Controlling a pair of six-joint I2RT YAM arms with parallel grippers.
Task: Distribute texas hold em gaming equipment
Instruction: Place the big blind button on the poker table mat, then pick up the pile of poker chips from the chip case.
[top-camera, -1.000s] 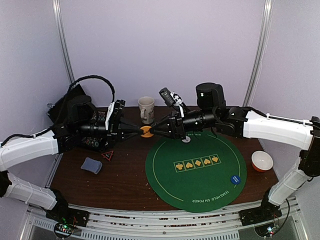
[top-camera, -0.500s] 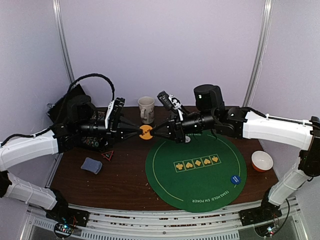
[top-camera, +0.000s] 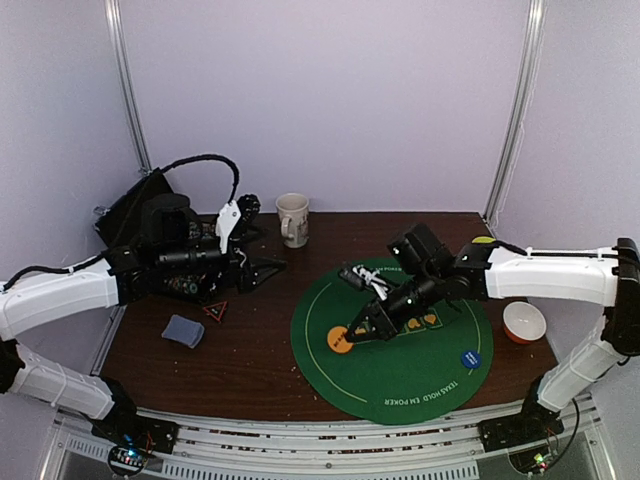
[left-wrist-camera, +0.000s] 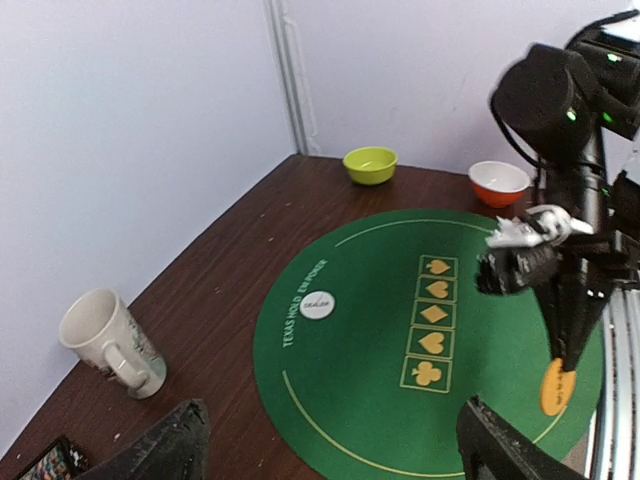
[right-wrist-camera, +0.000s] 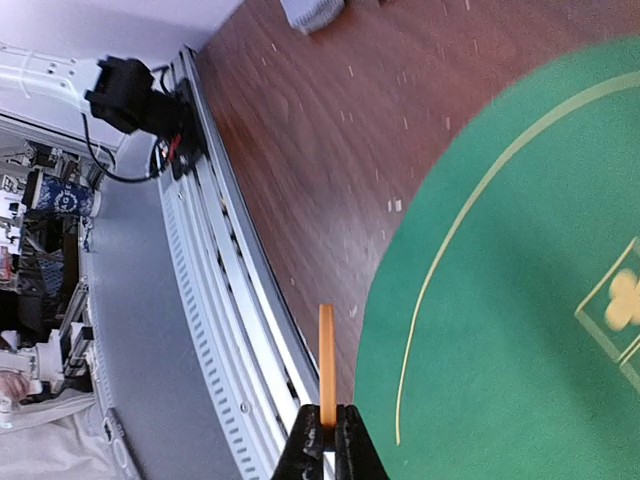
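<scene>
An orange button disc (top-camera: 340, 340) is pinched edge-on in my shut right gripper (top-camera: 352, 335), low over the near left part of the green poker mat (top-camera: 400, 385). In the right wrist view the orange disc (right-wrist-camera: 326, 365) sticks up from the shut right gripper (right-wrist-camera: 328, 415). My left gripper (top-camera: 268, 266) stands open and empty over the bare wood left of the mat, its fingers (left-wrist-camera: 160, 450) wide apart. A white button disc (left-wrist-camera: 317, 304) lies on the mat's far side and a blue button disc (top-camera: 470, 358) on its right. A grey-blue card deck (top-camera: 183, 330) lies at the left.
A beige mug (top-camera: 293, 218) stands at the back by the wall. An orange-and-white bowl (top-camera: 524, 322) sits right of the mat and a yellow-green bowl (left-wrist-camera: 370, 164) behind it. A dark box (top-camera: 185, 285) and a small triangular piece (top-camera: 215, 311) lie under the left arm.
The orange disc has passed from the left gripper to the right. The left gripper opened and drew back leftward. The right arm carried the disc down over the mat's near left.
</scene>
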